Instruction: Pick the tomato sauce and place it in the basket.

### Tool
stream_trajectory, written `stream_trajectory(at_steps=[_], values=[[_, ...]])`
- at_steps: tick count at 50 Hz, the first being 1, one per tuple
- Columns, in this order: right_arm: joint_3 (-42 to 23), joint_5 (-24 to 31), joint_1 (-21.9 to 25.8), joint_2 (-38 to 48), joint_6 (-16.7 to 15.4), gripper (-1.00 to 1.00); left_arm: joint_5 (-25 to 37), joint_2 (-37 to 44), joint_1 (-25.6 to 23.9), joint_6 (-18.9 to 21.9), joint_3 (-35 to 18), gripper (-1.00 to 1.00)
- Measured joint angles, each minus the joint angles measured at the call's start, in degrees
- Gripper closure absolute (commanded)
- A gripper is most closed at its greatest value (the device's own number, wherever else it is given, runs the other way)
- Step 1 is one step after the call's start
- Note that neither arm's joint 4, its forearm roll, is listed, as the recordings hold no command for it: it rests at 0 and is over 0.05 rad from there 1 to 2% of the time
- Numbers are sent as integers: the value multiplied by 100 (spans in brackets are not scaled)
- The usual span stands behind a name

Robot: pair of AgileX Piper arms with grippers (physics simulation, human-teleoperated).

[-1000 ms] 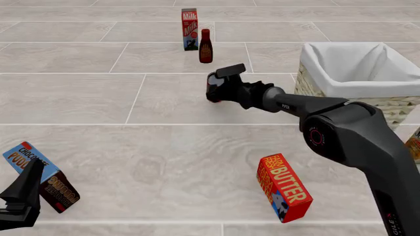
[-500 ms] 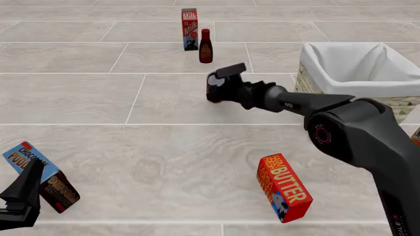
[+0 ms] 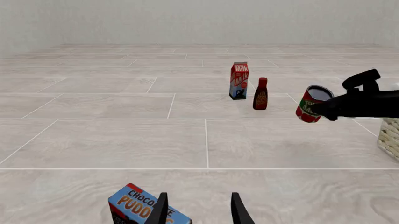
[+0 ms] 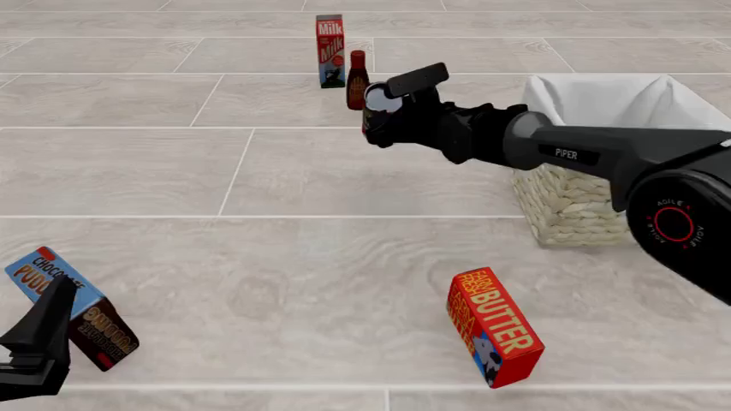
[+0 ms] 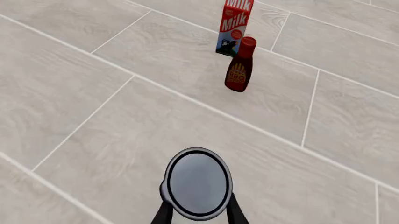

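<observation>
My right gripper (image 4: 383,116) is shut on the tomato sauce can (image 4: 378,110) and holds it in the air, tilted, left of the basket (image 4: 594,128). The can shows red with a green band in the left wrist view (image 3: 309,103), and its grey metal top (image 5: 197,183) fills the space between the fingers in the right wrist view. The wicker basket with white lining stands at the right. My left gripper (image 4: 34,338) is open and empty at the near left, beside the chocolate pudding box (image 4: 68,295).
A milk carton (image 4: 330,50) and a dark red-brown bottle (image 4: 358,80) stand at the back, just behind the held can. A red butter box (image 4: 494,325) stands in the near middle-right. The pudding box also shows in the left wrist view (image 3: 143,210).
My right gripper has lifted the tomato sauce can off the floor and moved it up and slightly right. The left arm has not moved.
</observation>
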Motion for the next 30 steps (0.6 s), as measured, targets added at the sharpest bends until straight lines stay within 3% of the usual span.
stream_trajectory(at_steps=[30], values=[[1078,670,-216,-2500,-385,100,0,0,0,0,0,-100]])
